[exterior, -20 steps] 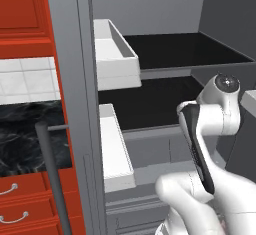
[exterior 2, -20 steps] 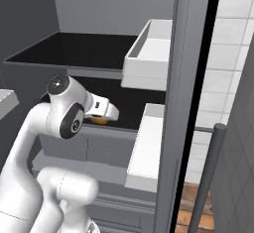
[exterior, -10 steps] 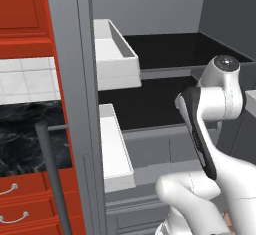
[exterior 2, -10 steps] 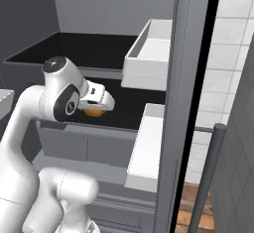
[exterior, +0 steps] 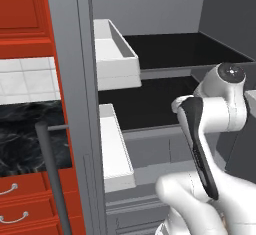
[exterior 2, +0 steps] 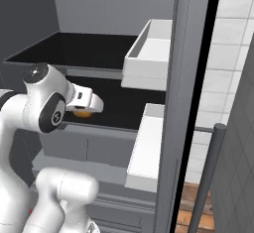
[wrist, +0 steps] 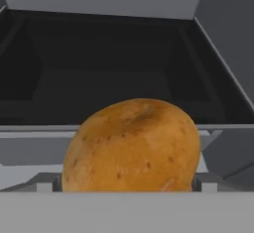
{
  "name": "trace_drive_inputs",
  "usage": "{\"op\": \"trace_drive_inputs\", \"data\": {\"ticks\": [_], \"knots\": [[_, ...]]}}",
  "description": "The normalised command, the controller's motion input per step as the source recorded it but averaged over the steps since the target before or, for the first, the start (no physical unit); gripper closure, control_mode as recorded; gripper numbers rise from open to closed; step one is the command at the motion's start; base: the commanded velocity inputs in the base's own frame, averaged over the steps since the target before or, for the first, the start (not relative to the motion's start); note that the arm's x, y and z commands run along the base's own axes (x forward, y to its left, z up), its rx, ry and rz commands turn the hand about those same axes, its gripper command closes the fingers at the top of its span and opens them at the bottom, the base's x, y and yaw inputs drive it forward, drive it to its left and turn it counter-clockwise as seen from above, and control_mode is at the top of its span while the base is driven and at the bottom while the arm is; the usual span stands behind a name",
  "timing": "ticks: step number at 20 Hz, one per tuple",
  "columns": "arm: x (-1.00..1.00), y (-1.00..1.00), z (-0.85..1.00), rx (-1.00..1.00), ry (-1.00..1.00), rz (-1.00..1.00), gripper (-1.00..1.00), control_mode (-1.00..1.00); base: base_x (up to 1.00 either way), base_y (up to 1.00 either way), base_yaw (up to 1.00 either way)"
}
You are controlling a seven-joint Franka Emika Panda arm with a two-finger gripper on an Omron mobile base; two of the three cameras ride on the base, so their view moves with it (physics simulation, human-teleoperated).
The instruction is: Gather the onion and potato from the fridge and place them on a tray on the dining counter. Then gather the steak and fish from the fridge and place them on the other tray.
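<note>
white arm reaching into tall grey open fridge (exterior: 80, 104); claw (exterior 2: 92, 103) spread wide apart, gripping potato. brown speckled oval potato (wrist: 133, 147) held between claw's fingers, clear of black fridge shelf (exterior 2: 124, 109). risk: closing off-centre, round potato squirting aside or rolling deeper; wrist clipping shelf edge.

1. The fridge (exterior: 82, 104) has a matt grey body that looks like painted metal, with smooth black shelves.
2. Its white door bins (exterior: 116, 61) look like smooth, matt plastic.
3. The potato (wrist: 133, 146) has dull tan skin, speckled with small brown spots.
4. The red cabinets (exterior: 22, 14) look like painted wood.
5. The counter (exterior: 20, 139) is black veined marble.
</note>
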Motion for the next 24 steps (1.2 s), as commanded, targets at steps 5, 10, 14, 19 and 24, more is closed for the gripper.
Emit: {"op": "trace_drive_inputs", "data": {"ticks": [5, 10, 14, 19, 24], "knots": [[-0.41, 0.20, 0.14, 0.00, -0.08, 0.04, 1.00, -1.00, 0.00, 0.00, 0.00], [-0.43, 0.14, 0.21, 0.00, -0.15, 0.01, 1.00, -1.00, 0.00, 0.00, 0.00], [-0.40, 0.10, 0.29, 0.00, -0.07, 0.00, 1.00, -1.00, 0.00, 0.00, 0.00], [-0.32, 0.13, 0.19, 0.00, -0.03, 0.03, 1.00, -1.00, 0.00, 0.00, 0.00], [-0.22, 0.10, 0.04, 0.01, -0.04, 0.06, 1.00, -1.00, 0.00, 0.00, 0.00]]}}
